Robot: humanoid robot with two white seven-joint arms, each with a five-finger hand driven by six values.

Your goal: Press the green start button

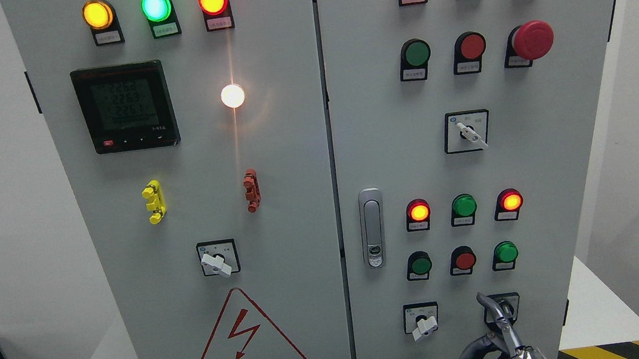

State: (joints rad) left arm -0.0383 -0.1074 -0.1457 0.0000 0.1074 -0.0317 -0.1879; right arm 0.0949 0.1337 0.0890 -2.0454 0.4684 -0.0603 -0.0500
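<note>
The grey control cabinet's right door [539, 177] carries several green push buttons: one in the upper row [417, 53] and two in the lower row [421, 265] [506, 252]. My right hand [497, 334] rises from the bottom edge, below the lower buttons. One finger [487, 306] points up over the lower right rotary switch [508, 304]; the others are curled and hold nothing. The fingertip is well below the green button at the lower right. My left arm is out of view.
Red stop buttons [472, 46] [464, 260] sit beside the green ones, and a red mushroom emergency stop [532, 40] is at the upper right. Lit lamps [418, 212] [510, 201], a door handle [372, 228] and rotary switches [466, 132] [422, 320] share the door.
</note>
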